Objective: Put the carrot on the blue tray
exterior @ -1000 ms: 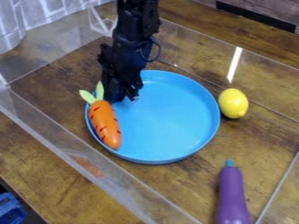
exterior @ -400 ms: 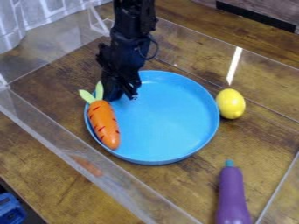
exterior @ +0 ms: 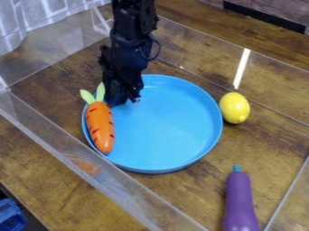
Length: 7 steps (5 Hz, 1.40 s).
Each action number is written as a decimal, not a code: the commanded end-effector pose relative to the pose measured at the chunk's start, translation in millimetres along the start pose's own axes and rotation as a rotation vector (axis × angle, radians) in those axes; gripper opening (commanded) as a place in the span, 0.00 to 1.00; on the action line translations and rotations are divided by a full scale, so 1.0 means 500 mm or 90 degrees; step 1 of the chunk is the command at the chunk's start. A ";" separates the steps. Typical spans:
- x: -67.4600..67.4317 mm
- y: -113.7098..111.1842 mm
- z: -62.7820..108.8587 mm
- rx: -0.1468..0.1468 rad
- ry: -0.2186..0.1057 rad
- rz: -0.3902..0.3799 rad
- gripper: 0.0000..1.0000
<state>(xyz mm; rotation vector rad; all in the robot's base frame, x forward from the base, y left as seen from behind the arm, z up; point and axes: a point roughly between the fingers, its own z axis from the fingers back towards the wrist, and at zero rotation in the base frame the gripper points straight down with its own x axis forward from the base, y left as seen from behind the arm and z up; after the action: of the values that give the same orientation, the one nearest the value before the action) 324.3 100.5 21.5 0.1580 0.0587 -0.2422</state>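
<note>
Box-like blue thing [exterior: 11, 217], cut off by the picture's border, sits at the bottom left, beyond a clear, see-through strip [exterior: 79, 149] that slants down along the near left edge of the wooden surface [exterior: 54, 68]. Next comes the carrot [exterior: 101, 128], orange with dark ridge lines, lying inside the left rim of the blue tray [exterior: 169, 126]. Its green leafy top points toward the far left corner of the surface and reaches over the rim. Just beside those leaves is the gripper [exterior: 122, 90], low at the tray's far left rim. It is too dark there to tell whether the fingers are open or closed. The black arm [exterior: 133, 27] comes in from the far edge, upright at the top, its lower part angled down and leftward to the gripper. The tray's bare blue floor spreads to the right of the carrot. Right of the tray, near its rim, rests the yellow lemon [exterior: 234, 107]. The purple eggplant [exterior: 240, 203] lies toward the near right corner, its stem end pointing to the far edge.
</note>
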 end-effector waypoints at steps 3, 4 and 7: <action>0.000 0.009 0.038 0.013 -0.029 0.039 0.00; -0.001 0.010 0.045 0.013 -0.034 0.057 0.00; 0.005 0.000 0.028 0.015 -0.048 0.080 0.00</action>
<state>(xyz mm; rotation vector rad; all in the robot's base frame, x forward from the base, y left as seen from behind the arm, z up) 320.3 96.8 25.2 0.1652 0.0069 -0.1271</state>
